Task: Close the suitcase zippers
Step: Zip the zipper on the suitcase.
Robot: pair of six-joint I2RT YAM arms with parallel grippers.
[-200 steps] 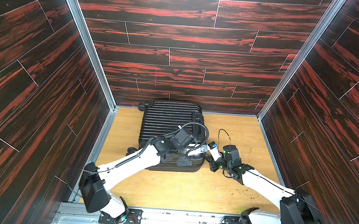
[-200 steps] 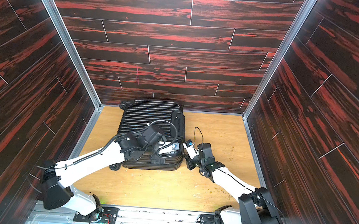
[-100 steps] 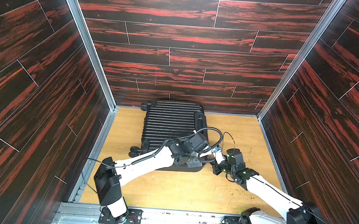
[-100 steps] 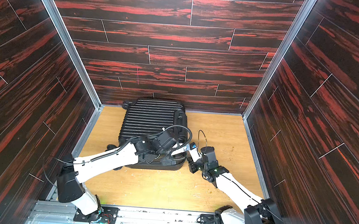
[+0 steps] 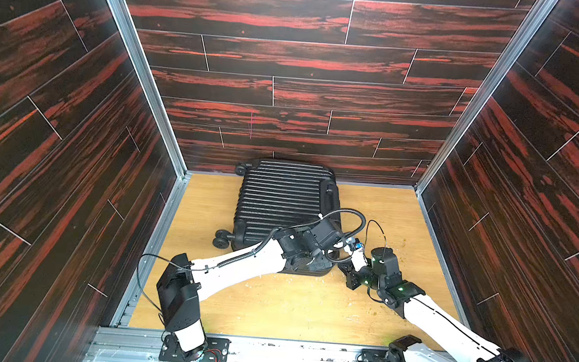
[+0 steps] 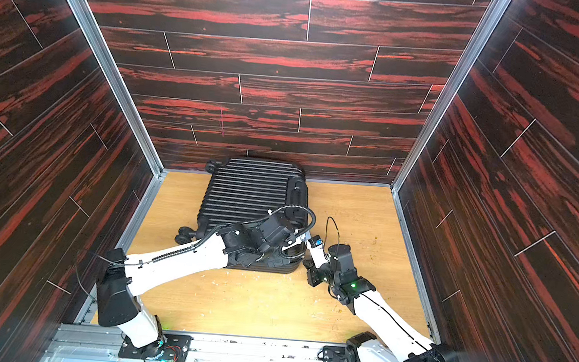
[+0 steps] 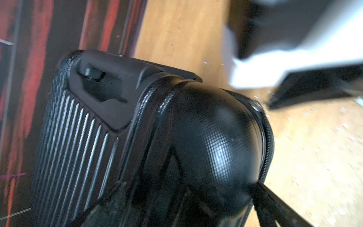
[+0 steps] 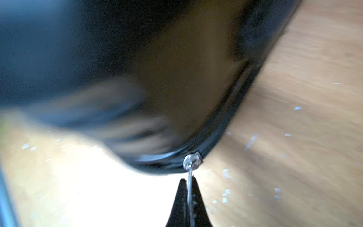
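Right wrist view: right jaws pinched zipper pull (image 8: pixel 192 160) at 5 o'clock corner of suitcase (image 5: pixel 281 202). Case lay flat at 12 o'clock end of surface (image 5: pixel 271 304). Within last second left jaws, spread wide, swung toward 3 o'clock over same corner; likely bracing shell for corner pull.

We had a light oak-look wooden tabletop (image 5: pixel 271 304) boxed in on three sides by glossy dark wall panels with red wood-grain streaks (image 5: pixel 290 58). Silver aluminium posts (image 5: pixel 141 71) ran up the two back corners, and a grey metal rail (image 5: pixel 285 356) sat along the near edge. Tiny white flecks (image 5: pixel 308 282) were scattered over the wood. We also spotted a thin magenta line (image 6: pixel 222 121) on the back wall in both top views.
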